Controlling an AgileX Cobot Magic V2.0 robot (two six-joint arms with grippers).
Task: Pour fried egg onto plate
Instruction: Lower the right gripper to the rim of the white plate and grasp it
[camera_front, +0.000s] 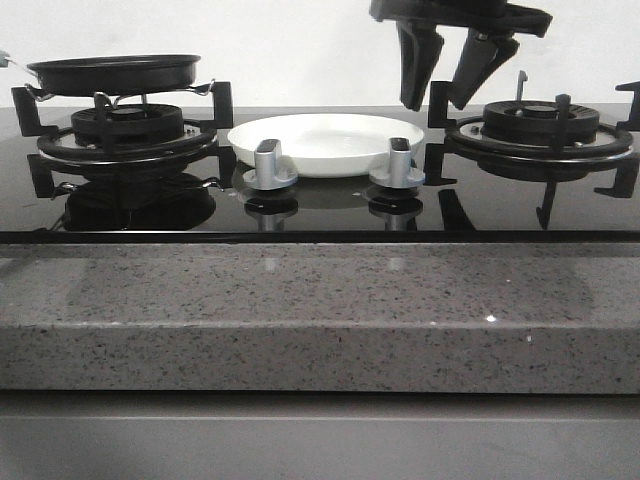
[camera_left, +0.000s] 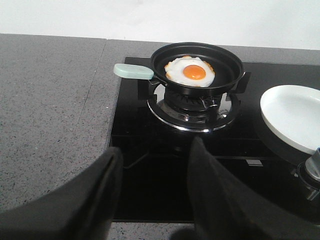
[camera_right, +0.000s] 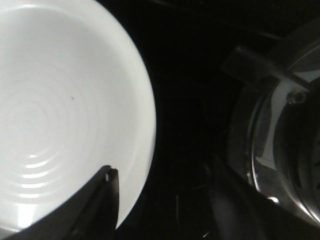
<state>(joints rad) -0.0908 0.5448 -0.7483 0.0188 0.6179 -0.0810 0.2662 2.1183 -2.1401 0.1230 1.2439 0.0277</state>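
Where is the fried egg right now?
The fried egg lies in the black frying pan on the stove's left burner, left of the empty plate.

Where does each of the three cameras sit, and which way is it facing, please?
Front view: low before the counter, facing the hob; right pincer hangs open above.
Left wrist view: back from the pan with the fried egg; left pincer open.
Right wrist view: looking down beside the plate.
All three views show the plate.

Pan (camera_front: 115, 72) sits on left burner (camera_front: 125, 130). Plate (camera_front: 325, 140) mid-hob, behind two knobs (camera_front: 272, 163). Right gripper (camera_front: 452, 100) hangs w/ fingers apart betw. plate & right burner (camera_front: 540, 125).
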